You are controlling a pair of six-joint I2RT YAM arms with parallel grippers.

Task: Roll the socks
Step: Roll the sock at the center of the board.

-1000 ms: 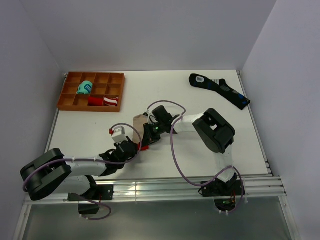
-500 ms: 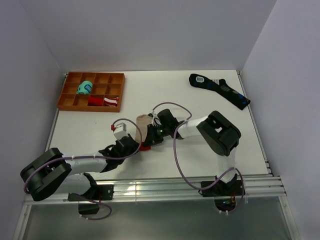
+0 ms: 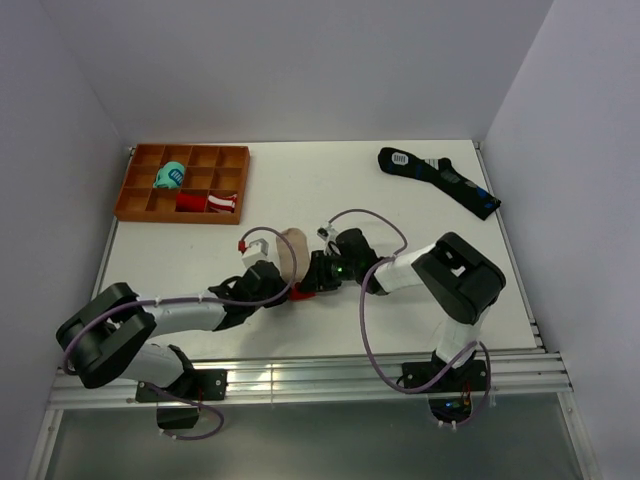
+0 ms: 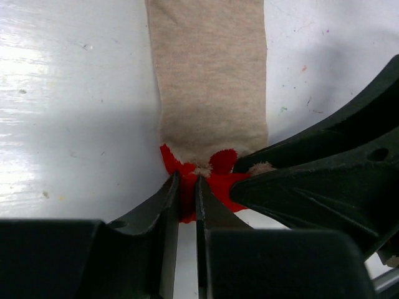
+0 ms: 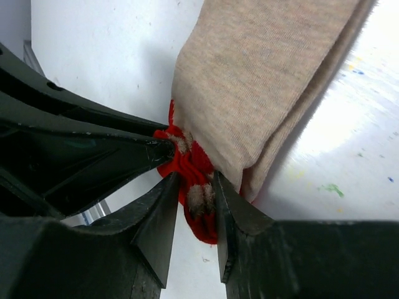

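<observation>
One pair socks (image 4: pixel 209 75); left gripper (image 4: pixel 185 182) pinches red end, right gripper (image 5: pixel 196 190) seemingly likewise.

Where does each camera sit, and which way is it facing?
Top external: above and behind, looking down on the table; both whole arms show, left gripper and right gripper at the socks.
Left wrist: on that wrist, looking along its fingers at the socks' red end pinched between them.
Right wrist: on that wrist, facing the same red end between its fingers.
Both wrist views show the red end and the other gripper's finger.
</observation>
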